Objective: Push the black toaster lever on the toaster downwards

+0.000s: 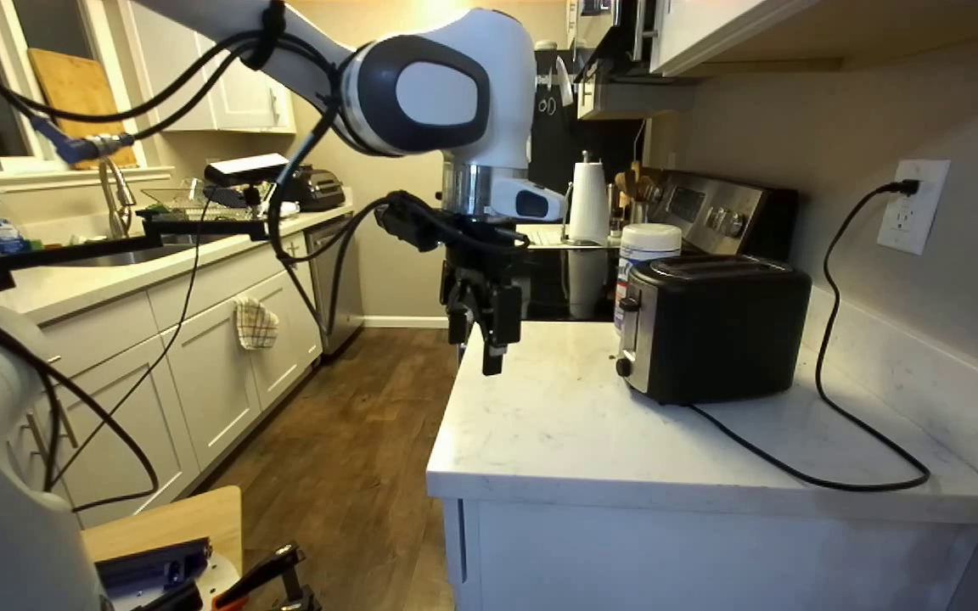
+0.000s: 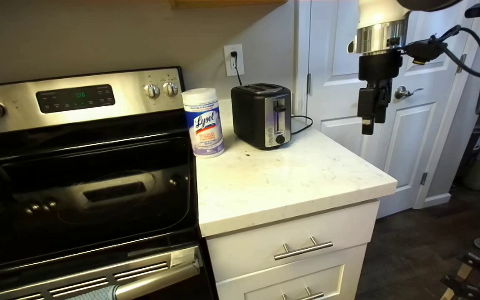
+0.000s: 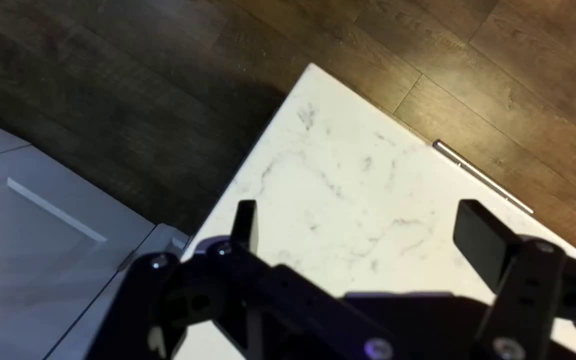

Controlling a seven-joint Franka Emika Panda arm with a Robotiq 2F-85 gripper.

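Observation:
The black toaster (image 1: 727, 331) stands on the counter and also shows in an exterior view (image 2: 251, 116). Its silvery end face carries the small black toaster lever (image 1: 630, 303). The lever also shows in an exterior view (image 2: 280, 108), near the top of its slot, with a round knob below. My gripper (image 1: 479, 339) points down, apart from the toaster, out from its lever end. It also shows in an exterior view (image 2: 372, 121). In the wrist view my gripper (image 3: 360, 225) has its fingers wide apart with nothing between them. Toaster and lever are out of the wrist view.
A Lysol wipes canister (image 2: 204, 125) stands beside the toaster, next to the stove (image 2: 98, 179). The black power cord (image 1: 829, 485) loops over the white counter (image 1: 531, 433) to a wall outlet (image 1: 913, 208). The counter's corner (image 3: 313, 80) lies below my gripper. A cabinet (image 1: 752, 34) hangs above.

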